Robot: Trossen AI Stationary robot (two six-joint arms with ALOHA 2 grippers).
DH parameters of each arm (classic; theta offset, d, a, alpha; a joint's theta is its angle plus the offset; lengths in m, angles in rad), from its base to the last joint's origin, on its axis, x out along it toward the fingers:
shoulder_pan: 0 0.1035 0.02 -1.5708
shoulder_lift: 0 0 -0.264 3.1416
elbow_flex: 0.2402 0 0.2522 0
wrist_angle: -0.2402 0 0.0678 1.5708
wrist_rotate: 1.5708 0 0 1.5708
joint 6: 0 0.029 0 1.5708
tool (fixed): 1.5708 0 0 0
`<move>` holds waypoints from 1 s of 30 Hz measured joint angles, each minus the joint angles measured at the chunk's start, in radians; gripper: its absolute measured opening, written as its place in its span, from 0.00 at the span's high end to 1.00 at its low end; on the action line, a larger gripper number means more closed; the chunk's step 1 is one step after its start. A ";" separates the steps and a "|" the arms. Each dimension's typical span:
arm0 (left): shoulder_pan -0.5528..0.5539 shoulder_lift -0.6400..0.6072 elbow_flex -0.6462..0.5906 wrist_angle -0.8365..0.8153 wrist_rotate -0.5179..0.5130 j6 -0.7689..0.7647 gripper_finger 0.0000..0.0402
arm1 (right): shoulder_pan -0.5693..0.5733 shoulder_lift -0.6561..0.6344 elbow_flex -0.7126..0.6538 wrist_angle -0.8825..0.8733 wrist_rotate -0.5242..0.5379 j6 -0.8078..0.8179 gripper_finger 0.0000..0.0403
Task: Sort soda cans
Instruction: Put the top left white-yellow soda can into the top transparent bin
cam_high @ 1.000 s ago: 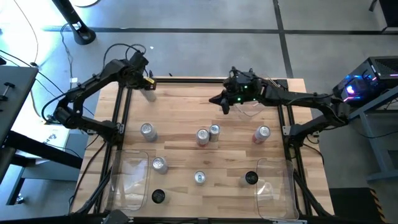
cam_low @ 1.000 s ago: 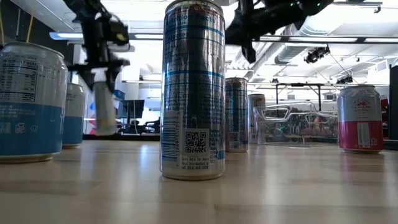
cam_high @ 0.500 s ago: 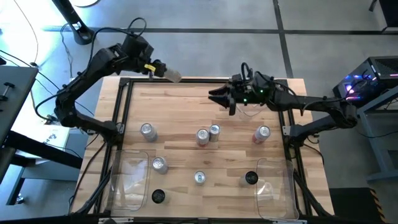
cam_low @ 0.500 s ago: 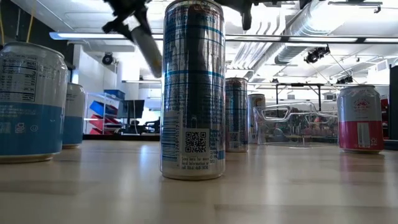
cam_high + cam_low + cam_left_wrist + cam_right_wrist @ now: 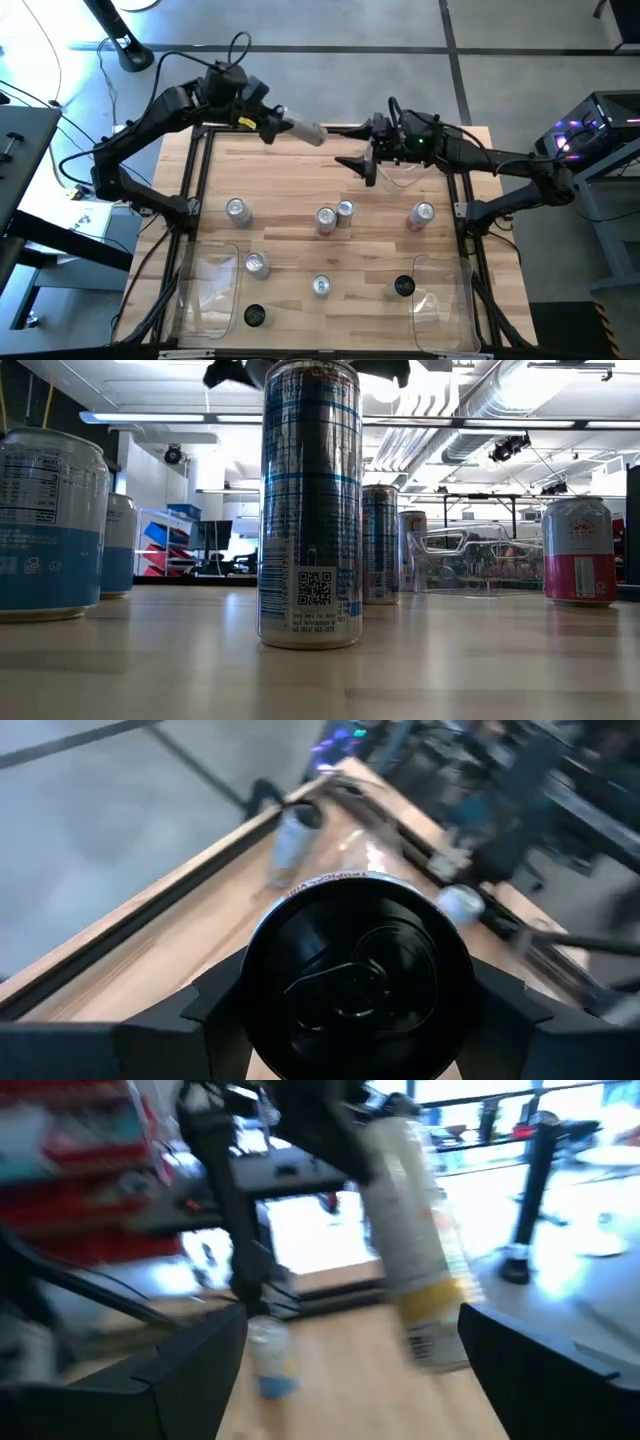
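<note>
Colours on my table right now

From above I see a pale, striped wooden table (image 5: 300, 180) inside a black frame; at its 12 o'clock edge my black left gripper (image 5: 268, 122) carries a silver-white can (image 5: 305, 131), black-topped with a yellow band. At 3 o'clock stands a silver-and-red can (image 5: 421, 215), at 5 o'clock a dark can (image 5: 403, 287). Nearest the low camera is a silver can with blue stripes (image 5: 310, 510).

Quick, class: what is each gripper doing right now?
Left gripper: closed on a soda can, held in the air.
Right gripper: fingers open, holding nothing.
</note>
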 joint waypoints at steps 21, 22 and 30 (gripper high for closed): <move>-0.133 0.109 0.000 0.213 0.007 0.021 0.40 | -0.004 0.097 0.045 -0.160 0.180 -0.109 0.11; -0.134 0.109 0.000 0.221 0.003 0.023 0.40 | -0.004 0.098 0.045 -0.167 0.181 -0.125 0.11; -0.134 0.109 0.000 0.204 -0.006 0.041 0.40 | -0.002 0.099 0.045 -0.150 0.180 -0.135 0.28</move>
